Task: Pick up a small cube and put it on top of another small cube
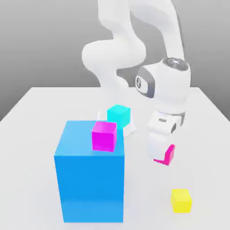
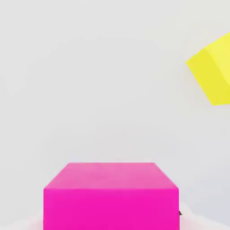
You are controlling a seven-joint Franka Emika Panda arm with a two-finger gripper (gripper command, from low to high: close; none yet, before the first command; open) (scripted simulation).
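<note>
Gripper (image 1: 164, 154), one, white, two-fingered: closed on the small hot-pink cube (image 1: 168, 154), pointing downward at the exterior view's right. Hot-pink cube, one: held between the fingers, partly covered by them in the exterior view; one face and the top edge plain in the hand view. Whether it touches the table (image 1: 143, 197) cannot be told.

Yellow cube (image 1: 181, 201), one, small: on the table, apart from the held cube and nearer the exterior camera; turned at an angle to the held cube in the hand view, cut by the frame.

Blue block (image 1: 91, 186), one, large: upright on the table, toward the exterior view's left. Magenta cube (image 1: 104, 136), one, small, purplish: on top of the blue block. Cyan cube (image 1: 118, 116), one: beyond the magenta cube, its lower part hidden.

Robot arm (image 1: 114, 54), white: at the rear, reaching over toward the exterior view's right.
</note>
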